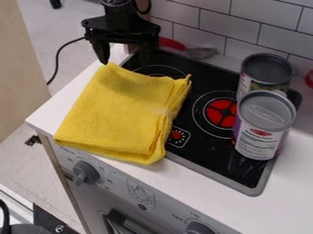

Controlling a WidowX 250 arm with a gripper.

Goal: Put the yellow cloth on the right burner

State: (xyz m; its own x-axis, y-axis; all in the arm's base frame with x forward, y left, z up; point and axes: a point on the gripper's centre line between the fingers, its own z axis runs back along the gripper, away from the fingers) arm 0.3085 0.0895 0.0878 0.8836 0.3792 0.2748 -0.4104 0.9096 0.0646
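One cloth (116,114): yellow, folded, lying across the bench (293,183) and the left side of the stove (214,153), partly over the left burner (160,69).
Hand (124,56): released, fingers spread, by the cloth's back corner.
Right burner (220,113): red-centred, between cloth and cans.
Cans (260,142): two, upright, front and back.

A close camera slants down at the stovetop (207,157)

The white desk (290,187) carries a black cooktop (211,151), a yellow cloth (116,114) spread over the cooktop's left part and the desk's front edge, 2 cans (260,141) at right and 1 red-handled utensil (172,44) behind.
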